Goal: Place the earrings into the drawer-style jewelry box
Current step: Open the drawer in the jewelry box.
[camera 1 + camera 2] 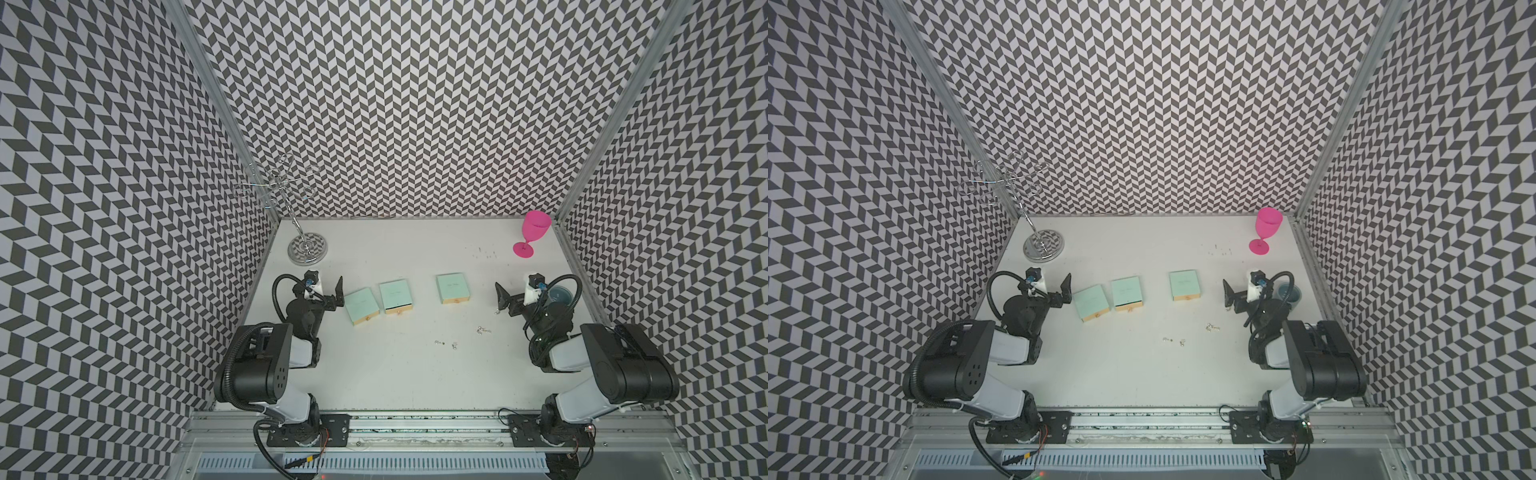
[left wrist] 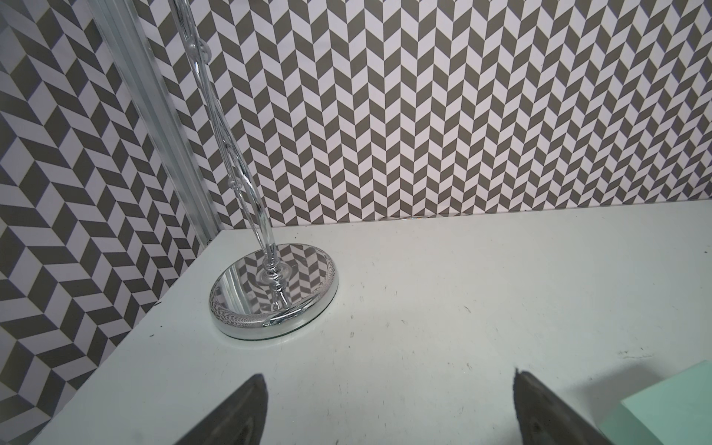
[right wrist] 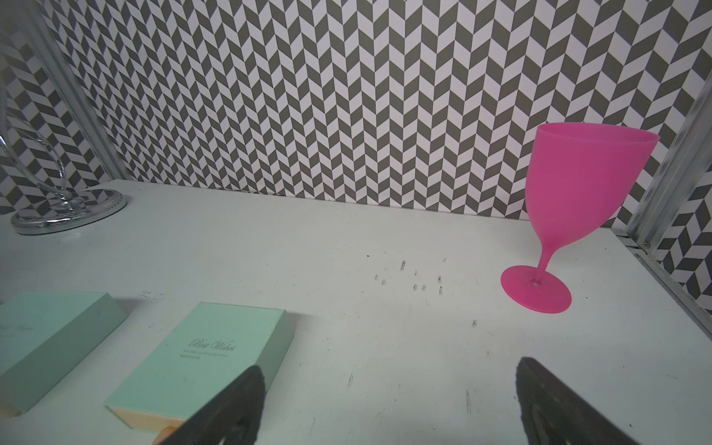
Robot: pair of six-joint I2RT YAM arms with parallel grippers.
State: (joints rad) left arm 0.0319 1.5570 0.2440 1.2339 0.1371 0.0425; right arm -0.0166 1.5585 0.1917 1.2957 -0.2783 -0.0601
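Note:
Three mint-green drawer-style jewelry boxes point(image 1: 361, 306) point(image 1: 395, 296) point(image 1: 453, 288) lie in a row mid-table, their tan drawer fronts facing the front edge. The earrings are tiny silvery clusters point(image 1: 439, 343) point(image 1: 482, 330) point(image 1: 496, 311) on the bare table in front of and to the right of the boxes. My left gripper point(image 1: 337, 296) is open just left of the leftmost box point(image 2: 670, 408), holding nothing. Open and likewise holding nothing, my right gripper point(image 1: 500, 297) is right of the rightmost box point(image 3: 204, 358), with one earring cluster close beneath it. Neither wrist view shows the earrings.
A chrome jewelry stand point(image 1: 307, 248) rises at the back left corner. A pink goblet point(image 1: 534, 232) stands at the back right. A blue-grey cup point(image 1: 559, 295) sits under the right arm. Patterned walls close three sides.

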